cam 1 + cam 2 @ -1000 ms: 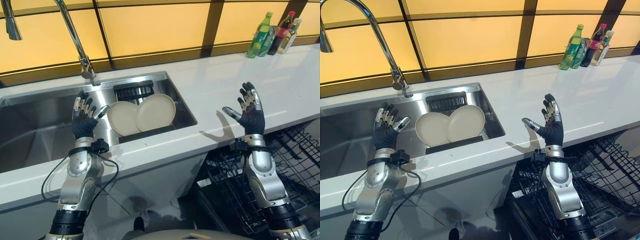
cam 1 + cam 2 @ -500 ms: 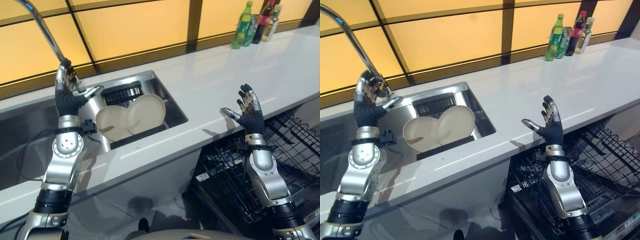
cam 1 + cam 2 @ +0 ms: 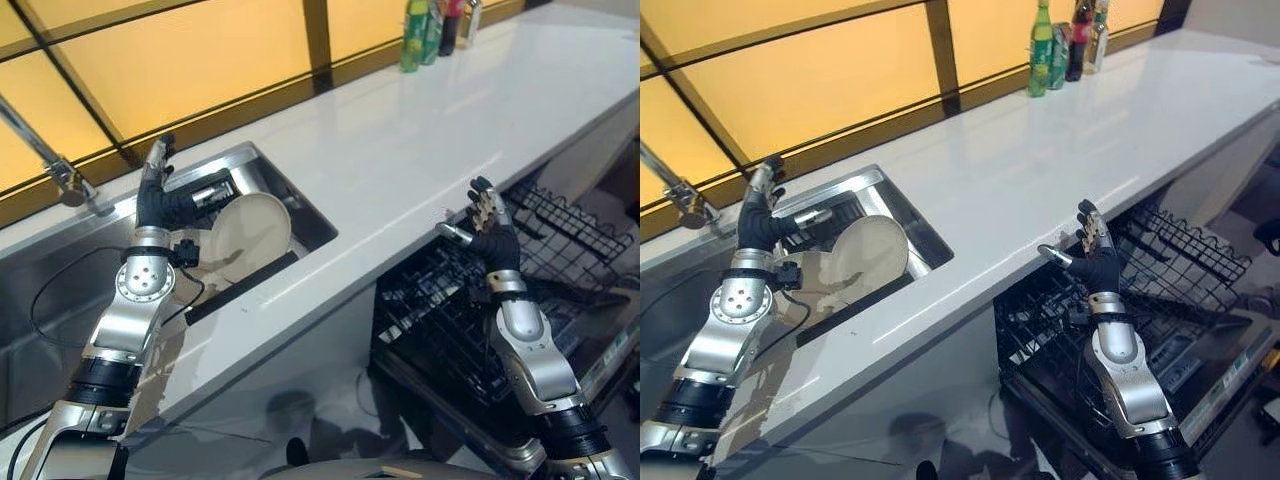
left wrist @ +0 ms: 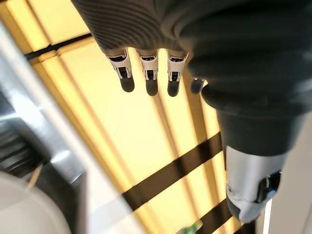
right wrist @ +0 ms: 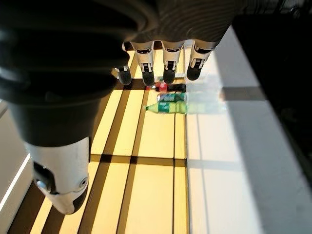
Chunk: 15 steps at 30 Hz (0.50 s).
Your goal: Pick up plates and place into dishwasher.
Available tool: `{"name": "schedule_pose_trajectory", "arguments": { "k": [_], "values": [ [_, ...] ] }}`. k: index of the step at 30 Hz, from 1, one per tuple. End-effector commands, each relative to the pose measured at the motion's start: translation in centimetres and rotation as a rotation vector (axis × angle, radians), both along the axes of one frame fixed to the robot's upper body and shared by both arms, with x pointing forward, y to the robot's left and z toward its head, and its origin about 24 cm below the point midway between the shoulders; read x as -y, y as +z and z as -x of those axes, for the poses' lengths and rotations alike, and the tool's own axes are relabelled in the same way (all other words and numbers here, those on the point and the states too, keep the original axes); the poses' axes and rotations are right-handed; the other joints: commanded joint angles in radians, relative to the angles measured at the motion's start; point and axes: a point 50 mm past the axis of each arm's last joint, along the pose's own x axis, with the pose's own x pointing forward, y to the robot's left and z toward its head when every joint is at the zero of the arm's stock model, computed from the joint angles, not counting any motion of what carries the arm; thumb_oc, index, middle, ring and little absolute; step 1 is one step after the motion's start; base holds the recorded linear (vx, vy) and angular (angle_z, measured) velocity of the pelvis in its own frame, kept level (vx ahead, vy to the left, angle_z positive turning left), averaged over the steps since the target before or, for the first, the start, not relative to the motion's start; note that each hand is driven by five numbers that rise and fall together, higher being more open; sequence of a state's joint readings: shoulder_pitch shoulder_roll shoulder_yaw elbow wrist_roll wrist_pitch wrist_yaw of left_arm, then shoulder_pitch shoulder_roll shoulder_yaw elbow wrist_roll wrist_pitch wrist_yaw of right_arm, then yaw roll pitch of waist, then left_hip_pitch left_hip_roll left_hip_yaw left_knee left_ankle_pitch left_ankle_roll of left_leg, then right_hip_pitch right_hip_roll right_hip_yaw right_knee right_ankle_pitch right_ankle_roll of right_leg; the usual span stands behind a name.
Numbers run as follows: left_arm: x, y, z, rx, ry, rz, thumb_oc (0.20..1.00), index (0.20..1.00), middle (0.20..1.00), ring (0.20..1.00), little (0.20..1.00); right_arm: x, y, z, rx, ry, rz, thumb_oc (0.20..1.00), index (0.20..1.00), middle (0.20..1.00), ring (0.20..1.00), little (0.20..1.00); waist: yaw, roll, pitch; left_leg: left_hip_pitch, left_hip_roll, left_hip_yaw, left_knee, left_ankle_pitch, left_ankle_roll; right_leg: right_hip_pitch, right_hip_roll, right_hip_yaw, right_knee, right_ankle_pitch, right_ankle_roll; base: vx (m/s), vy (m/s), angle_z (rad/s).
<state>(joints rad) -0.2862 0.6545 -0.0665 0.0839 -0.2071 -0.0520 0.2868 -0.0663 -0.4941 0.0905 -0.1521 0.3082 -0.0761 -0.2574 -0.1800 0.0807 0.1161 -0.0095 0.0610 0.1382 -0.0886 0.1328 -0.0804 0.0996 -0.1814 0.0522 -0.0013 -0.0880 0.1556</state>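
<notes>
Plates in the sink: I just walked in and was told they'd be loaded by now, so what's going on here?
Nothing is loaded yet. The round cream plates lean in the steel sink, untouched. The left robot hand is raised open beside them, over the basin, holding nothing. The right robot hand is open too, held up over the black wire dishwasher rack, which is pulled out below the white countertop.
</notes>
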Motion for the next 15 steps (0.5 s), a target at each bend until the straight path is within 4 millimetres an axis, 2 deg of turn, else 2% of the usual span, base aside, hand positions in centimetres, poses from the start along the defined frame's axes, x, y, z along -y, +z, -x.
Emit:
{"name": "schedule_pose_trajectory", "arguments": {
  "k": [1, 7, 15],
  "values": [
    [-0.7, 3.8, -1.9, 0.116, 0.052, -0.072, 1.0, 1.0, 1.0, 1.0, 1.0, -0.3, 4.1, -0.9, 0.171, 0.053, 0.021, 1.0, 1.0, 1.0, 1.0, 1.0, 0.018, 0.012, 0.05, 0.04, -0.038, -0.019, 0.071, -0.174, 0.028, -0.182, -0.01, 0.007, 0.093, 0.073, 0.018, -0.04, 0.134, -0.09],
    [-2.7, 2.2, -2.5, -0.001, 0.141, -0.09, 1.0, 1.0, 1.0, 1.0, 1.0, 0.2, 4.9, -1.2, 0.178, 0.053, 0.06, 1.0, 1.0, 1.0, 1.0, 1.0, 0.007, 0.029, 0.087, 0.022, -0.051, -0.01, 0.087, -0.166, 0.027, -0.2, -0.024, 0.011, 0.114, 0.071, 0.021, 0.01, 0.124, -0.05],
    [-5.0, 0.9, -3.0, -0.109, 0.215, -0.123, 1.0, 1.0, 1.0, 1.0, 1.0, 0.7, 5.2, -1.3, 0.169, 0.055, 0.103, 1.0, 1.0, 1.0, 1.0, 1.0, -0.002, 0.046, 0.105, 0.016, -0.066, -0.011, 0.098, -0.161, 0.025, -0.206, -0.04, 0.008, 0.131, 0.063, 0.022, 0.04, 0.1, 0.01]
  ]
}}
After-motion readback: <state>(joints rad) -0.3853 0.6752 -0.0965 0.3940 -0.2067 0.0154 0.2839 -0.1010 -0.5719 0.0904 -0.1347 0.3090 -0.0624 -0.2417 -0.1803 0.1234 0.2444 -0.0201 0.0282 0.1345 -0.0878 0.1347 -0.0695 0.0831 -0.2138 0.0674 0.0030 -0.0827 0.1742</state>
